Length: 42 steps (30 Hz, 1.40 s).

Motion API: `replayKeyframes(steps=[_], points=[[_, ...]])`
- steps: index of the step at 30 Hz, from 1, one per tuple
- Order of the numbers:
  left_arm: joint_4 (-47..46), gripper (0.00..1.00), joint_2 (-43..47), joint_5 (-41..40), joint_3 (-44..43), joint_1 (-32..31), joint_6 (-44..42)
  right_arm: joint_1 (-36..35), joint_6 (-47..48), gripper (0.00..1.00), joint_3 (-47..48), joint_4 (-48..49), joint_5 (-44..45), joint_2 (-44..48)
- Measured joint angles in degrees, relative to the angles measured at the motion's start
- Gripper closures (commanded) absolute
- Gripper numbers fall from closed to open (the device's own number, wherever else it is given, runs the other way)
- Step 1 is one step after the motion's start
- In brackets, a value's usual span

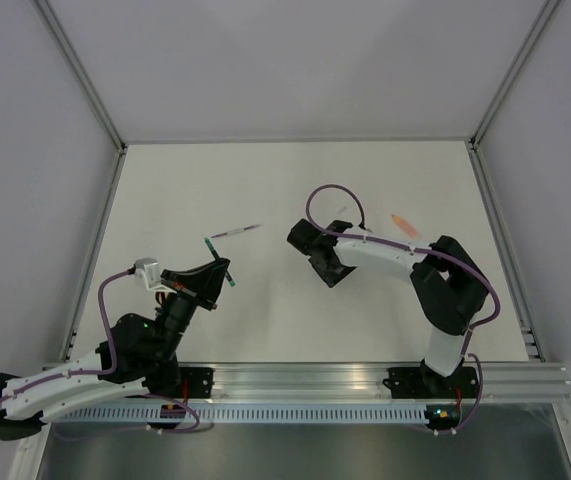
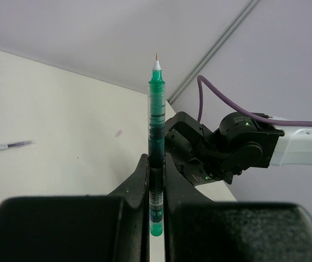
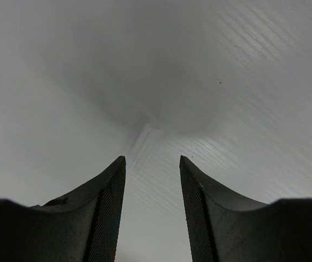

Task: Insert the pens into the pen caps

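Firmly, left claw (image 2: 156, 161) grips green pen (image 2: 156, 125), right claw (image 3: 152, 164) parted

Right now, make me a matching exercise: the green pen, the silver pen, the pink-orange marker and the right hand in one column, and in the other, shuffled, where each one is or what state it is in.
Column one
1. green pen
2. silver pen
3. pink-orange marker
4. right hand

Column two
A. open, nothing between its fingers
B. lying on the table just beyond the right arm
C. clamped in the left hand, tip bare
D. lying on the table just beyond the left hand

Pairs: 1-C, 2-D, 3-B, 4-A
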<state>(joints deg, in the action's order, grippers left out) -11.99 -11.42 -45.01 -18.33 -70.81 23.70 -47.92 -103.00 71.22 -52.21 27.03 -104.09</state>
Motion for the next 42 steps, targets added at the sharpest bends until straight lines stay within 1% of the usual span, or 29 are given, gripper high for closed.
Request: replayKeyframes(steps=[5, 12, 15, 16, 20, 23, 32, 36, 39, 41, 42], points=[[0.0, 0.98, 0.0, 0.0, 0.0, 0.0, 0.0, 1.3, 1.2, 0.50, -0.1, 3.8, -0.1, -0.4], [0.2, 0.98, 0.2, 0.0, 0.0, 0.0, 0.0, 2.0, 2.8, 0.53, 0.3, 7.6, -2.8, -4.7], [0.4, 0.98, 0.3, 0.0, 0.0, 0.0, 0.0, 2.0, 3.3, 0.58, 0.3, 8.3, -3.2, -4.8], [0.4, 0.98, 0.4, 0.0, 0.0, 0.0, 0.0, 2.0, 3.4, 0.61, 0.3, 8.3, -3.3, -4.8], [0.6, 0.98, 0.6, 0.0, 0.0, 0.0, 0.0, 2.1, 3.9, 0.68, -0.2, 8.8, -3.5, -4.8], [1.2, 0.98, 1.0, -0.1, 0.0, 0.0, 0.0, 2.6, 4.7, 0.73, -1.0, 9.8, -3.8, -4.4], [1.7, 0.98, 1.8, -0.5, 0.0, 0.0, 0.1, 5.0, 8.1, 0.73, -5.0, 16.3, -5.8, -2.0], [1.7, 0.98, 1.8, -0.5, 0.0, 0.0, 0.1, 5.4, 9.8, 0.77, -5.3, 18.2, -6.2, -2.0], [1.7, 0.98, 1.8, -0.6, 0.0, 0.0, 0.1, 5.6, 11.7, 0.82, -5.7, 20.6, -6.3, -2.0], [1.7, 0.98, 1.8, -1.0, 0.0, 0.0, 0.1, 5.6, 13.4, 0.97, -6.0, 21.9, -6.2, -2.0], [1.7, 0.98, 1.8, -1.0, 0.0, 0.0, 0.1, 5.6, 14.4, 1.00, -6.3, 22.7, -6.1, -2.0]])
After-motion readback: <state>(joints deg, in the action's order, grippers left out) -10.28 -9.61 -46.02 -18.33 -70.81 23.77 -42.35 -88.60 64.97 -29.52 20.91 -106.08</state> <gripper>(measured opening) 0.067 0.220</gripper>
